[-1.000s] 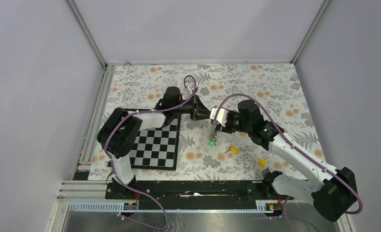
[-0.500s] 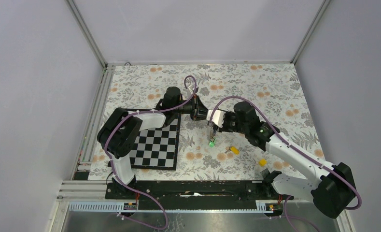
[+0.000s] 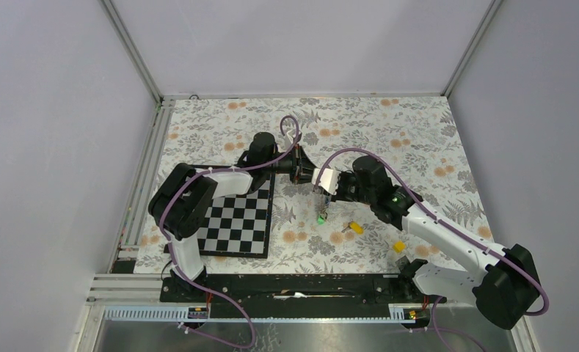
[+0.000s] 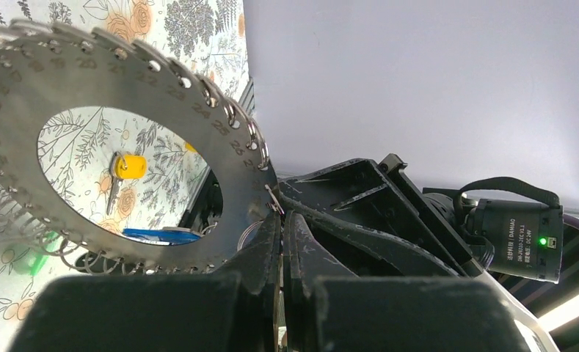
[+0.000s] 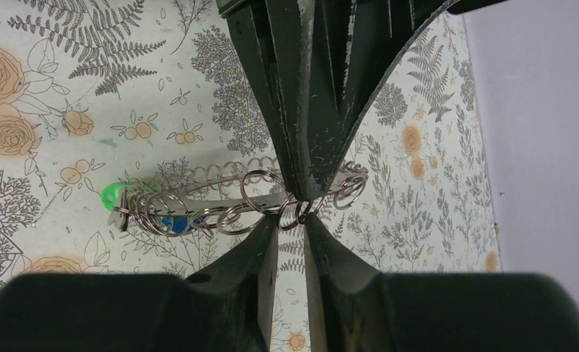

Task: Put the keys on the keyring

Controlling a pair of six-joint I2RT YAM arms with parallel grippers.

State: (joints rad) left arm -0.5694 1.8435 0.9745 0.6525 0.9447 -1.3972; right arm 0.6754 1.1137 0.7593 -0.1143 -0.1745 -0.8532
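My left gripper (image 4: 281,216) is shut on the edge of the keyring (image 4: 220,158), a grey metal disc with a toothed rim and many small wire rings. It holds the keyring (image 3: 321,192) above the mat, edge-on in the right wrist view (image 5: 220,194). A green key (image 5: 111,195) and a blue key (image 5: 175,222) hang among the rings at its far end. My right gripper (image 5: 292,218) is open by a narrow gap, with small rings between its tips, just under the left fingers (image 5: 308,110). A yellow key (image 3: 357,227) and another yellow key (image 3: 399,246) lie on the mat.
A black-and-white chessboard (image 3: 238,224) lies on the floral mat under the left arm. Grey walls close in the table on three sides. The two grippers meet near the middle of the mat (image 3: 389,132).
My right gripper has shifted a little left toward the keyring and its jaws have narrowed. The left gripper and keyring have stayed put.
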